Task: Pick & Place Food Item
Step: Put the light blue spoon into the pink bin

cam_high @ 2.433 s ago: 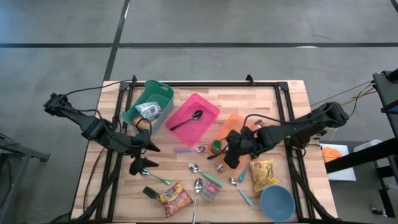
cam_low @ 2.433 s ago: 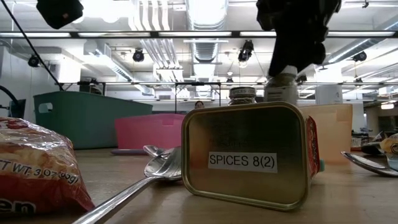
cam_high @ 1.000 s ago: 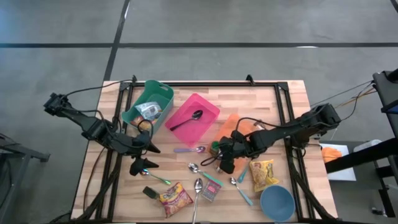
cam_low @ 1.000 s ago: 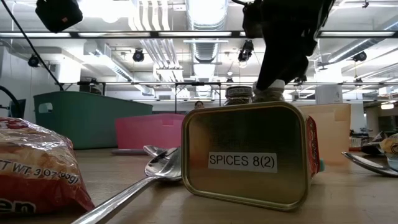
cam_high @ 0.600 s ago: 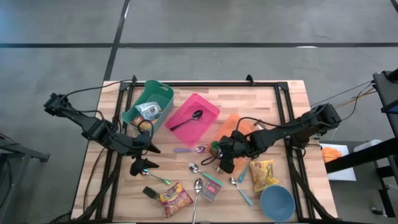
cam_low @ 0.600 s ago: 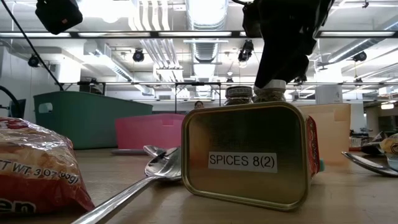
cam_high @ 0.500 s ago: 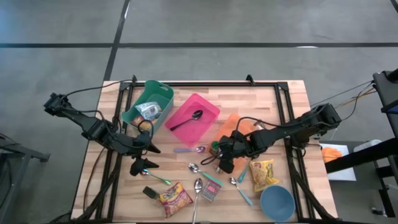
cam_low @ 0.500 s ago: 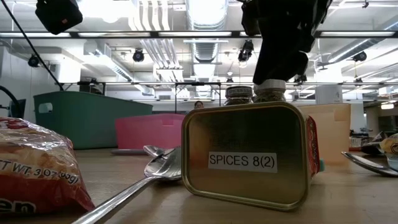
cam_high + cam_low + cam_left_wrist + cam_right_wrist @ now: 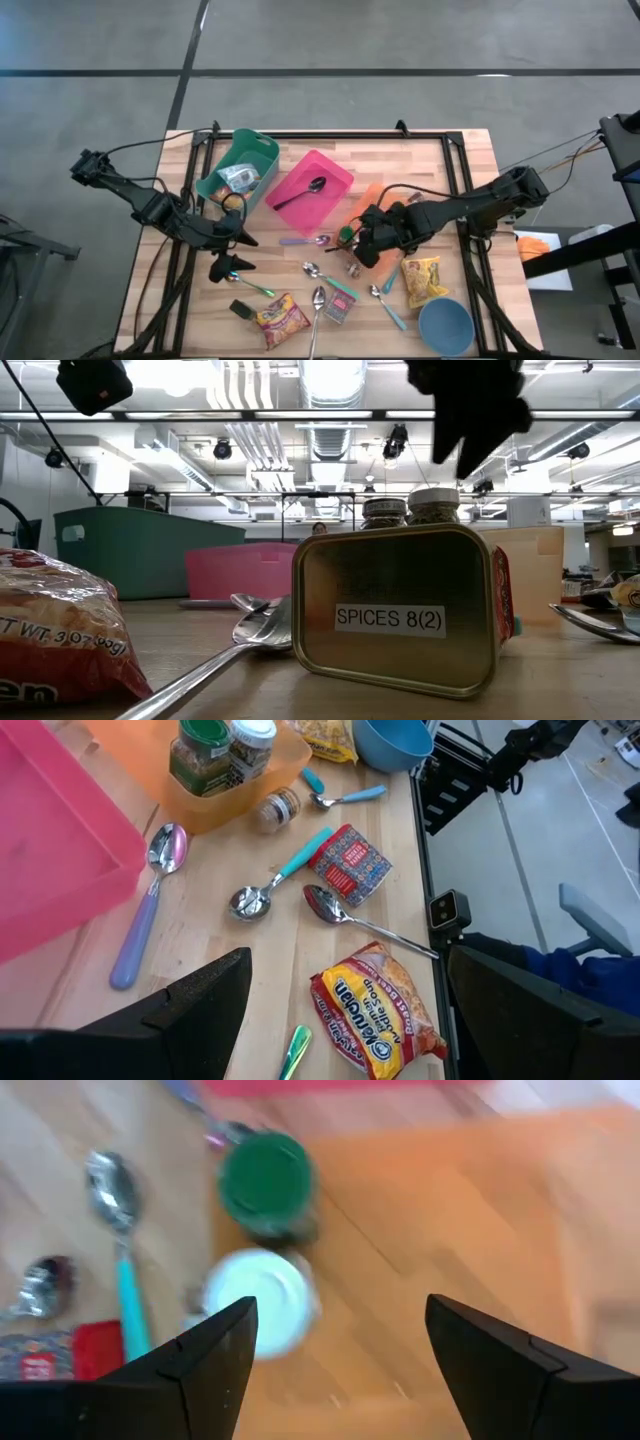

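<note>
A white-lidded spice jar (image 9: 262, 1312) stands upright on its base in the orange bin (image 9: 450, 1210), next to a green-lidded jar (image 9: 263, 1180). In the low view both jars (image 9: 433, 506) show behind the spice tin. My right gripper (image 9: 340, 1305) hangs open over the bin's near end (image 9: 370, 245), above the white-lidded jar and apart from it. My left gripper (image 9: 232, 245) waits open over the table's left part, nothing between its fingers (image 9: 345, 970).
A teal bin (image 9: 238, 165) and a pink bin (image 9: 310, 188) with a spoon stand at the back. Near the front lie several spoons, a spice tin (image 9: 338, 307), a ramen packet (image 9: 283, 318), a yellow packet (image 9: 424, 278), a blue bowl (image 9: 445, 325) and a small fallen jar (image 9: 275, 808).
My right gripper has let go of the white-lidded jar, risen clear of it and rolled at the wrist. The jar stays standing in the orange bin beside the green-lidded one.
</note>
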Available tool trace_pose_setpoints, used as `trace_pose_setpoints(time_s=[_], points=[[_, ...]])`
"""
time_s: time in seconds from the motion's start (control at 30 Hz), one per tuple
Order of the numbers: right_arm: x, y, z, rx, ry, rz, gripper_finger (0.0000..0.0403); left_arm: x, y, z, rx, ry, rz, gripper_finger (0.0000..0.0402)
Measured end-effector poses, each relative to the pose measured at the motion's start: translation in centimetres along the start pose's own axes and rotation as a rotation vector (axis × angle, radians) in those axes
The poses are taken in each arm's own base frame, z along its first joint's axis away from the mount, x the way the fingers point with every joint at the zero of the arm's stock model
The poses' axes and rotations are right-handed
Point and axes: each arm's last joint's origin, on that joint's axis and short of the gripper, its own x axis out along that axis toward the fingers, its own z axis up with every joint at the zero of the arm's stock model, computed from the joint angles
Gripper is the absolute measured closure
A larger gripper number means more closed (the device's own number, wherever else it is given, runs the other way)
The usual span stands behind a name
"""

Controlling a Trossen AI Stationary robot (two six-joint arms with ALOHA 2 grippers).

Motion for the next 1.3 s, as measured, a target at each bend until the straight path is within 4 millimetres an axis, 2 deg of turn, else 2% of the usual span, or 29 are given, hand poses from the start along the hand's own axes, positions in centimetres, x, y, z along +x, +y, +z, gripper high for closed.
trace_pose_setpoints(time_s=[0.3, 0.5, 0.8, 1.03, 1.3], points=[[-2.5, 2.0, -4.3, -0.047, 0.057, 0.046, 0.0117, 0.0, 0.0, -0.1, -0.003, 0.021, -0.021, 0.0062], [-2.4, 3.6, -8.1, -0.047, 0.082, 0.044, 0.0117, 0.0, 0.0, -0.1, -0.004, 0.027, -0.027, 0.0062], [1.1, 6.2, -12.3, -0.081, 0.173, -0.041, 0.0117, 0.0, 0.0, -0.1, -0.003, 0.027, -0.027, 0.0062], [4.4, 7.9, -14.4, -0.102, 0.287, -0.049, 0.0117, 0.1, 0.0, -0.2, -0.003, 0.028, -0.026, 0.0062], [6.7, 8.5, -15.8, -0.117, 0.359, -0.084, 0.0117, 0.3, 0.2, -0.5, -0.002, 0.039, -0.017, 0.0062]])
